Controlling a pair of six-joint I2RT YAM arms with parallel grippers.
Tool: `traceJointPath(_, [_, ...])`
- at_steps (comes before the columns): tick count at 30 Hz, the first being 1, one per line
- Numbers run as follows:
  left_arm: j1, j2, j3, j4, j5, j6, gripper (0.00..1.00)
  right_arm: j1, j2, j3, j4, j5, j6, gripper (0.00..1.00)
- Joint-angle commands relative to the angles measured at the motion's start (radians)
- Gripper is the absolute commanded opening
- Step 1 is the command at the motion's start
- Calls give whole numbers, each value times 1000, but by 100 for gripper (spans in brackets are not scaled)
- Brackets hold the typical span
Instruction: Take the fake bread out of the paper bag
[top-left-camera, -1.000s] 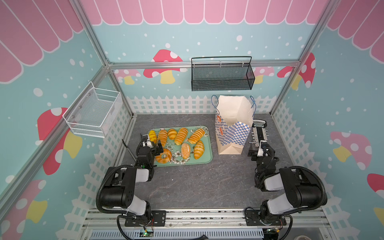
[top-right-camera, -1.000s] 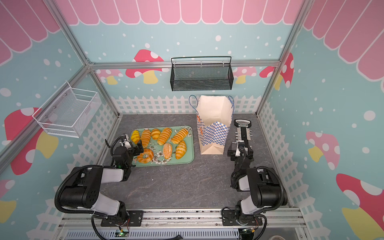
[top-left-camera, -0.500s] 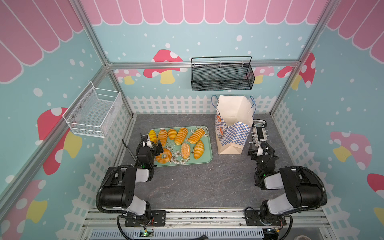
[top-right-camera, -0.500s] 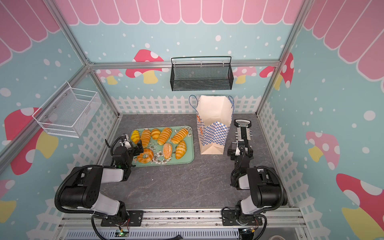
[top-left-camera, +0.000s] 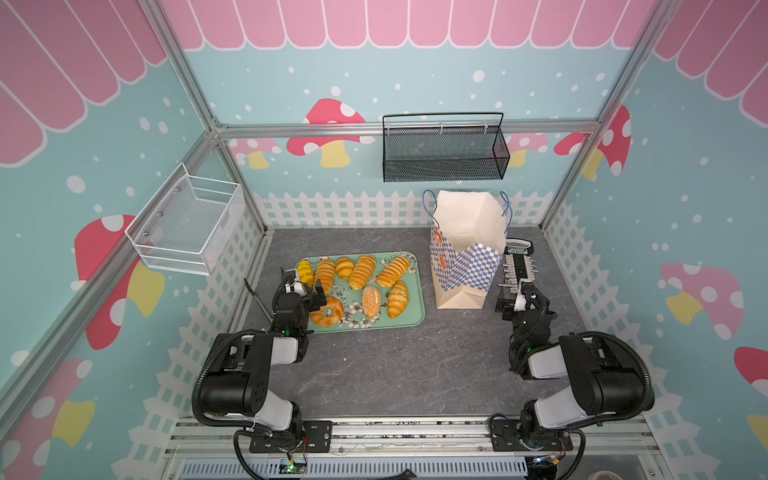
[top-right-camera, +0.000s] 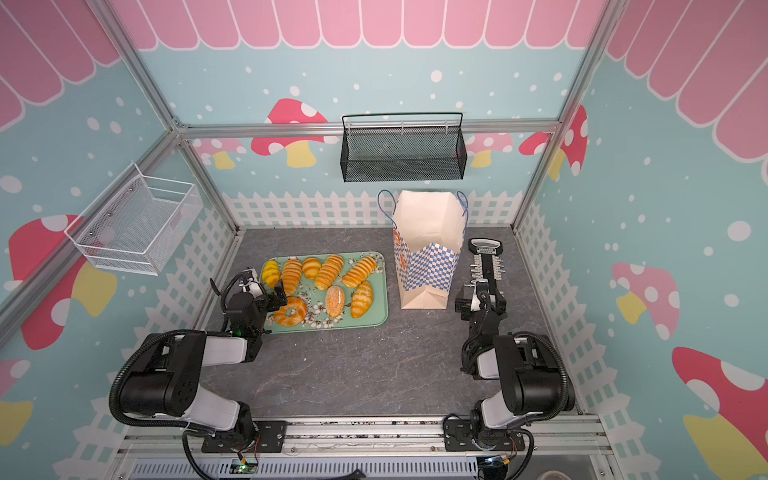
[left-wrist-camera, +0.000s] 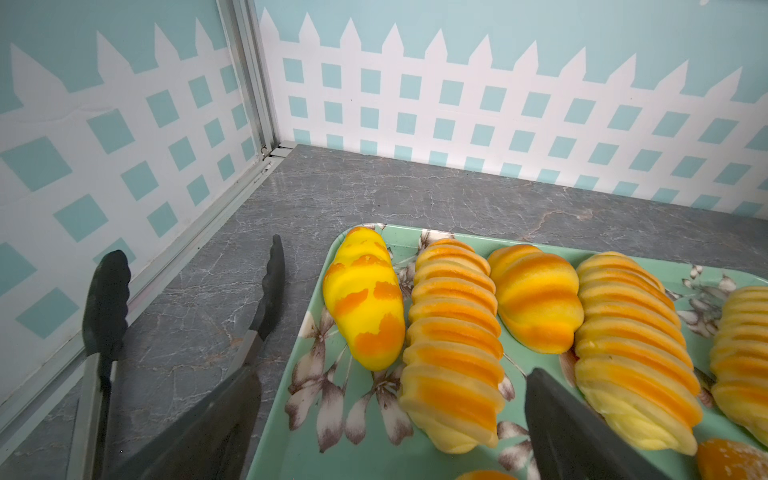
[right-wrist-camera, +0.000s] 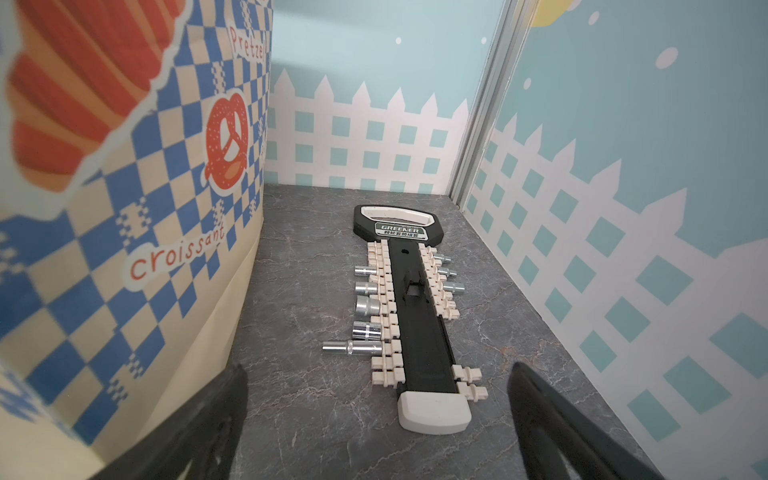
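We judge the unloading all but done: the bread (top-left-camera: 362, 272) lies on the green tray (top-left-camera: 417, 299) left of centre in both top views, and the paper bag (top-left-camera: 467, 270) stands upright just right of it, showing only bare paper inside. The left gripper (top-left-camera: 306, 286), over the tray's lower-left corner, and the right gripper (top-left-camera: 517, 301), low at the bag's right, both gape wide and hold nothing. Next we need to check the bag's hidden bottom, reaching in from above if a piece is there.

Folded low at the near edge, left and right; pointing far, with left gripper (top-left-camera: 304, 287) and right gripper (top-left-camera: 518, 296) spread wide, gripping nothing.
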Motion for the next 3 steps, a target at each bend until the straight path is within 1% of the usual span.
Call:
traceJointPath(1, [-5,3,10,0,-6,11,99,-2,3,4,14,9,4,98])
traceJointPath(3, [-4,3,10,0,-5,12,99,-2,1,0,17,9,3,98])
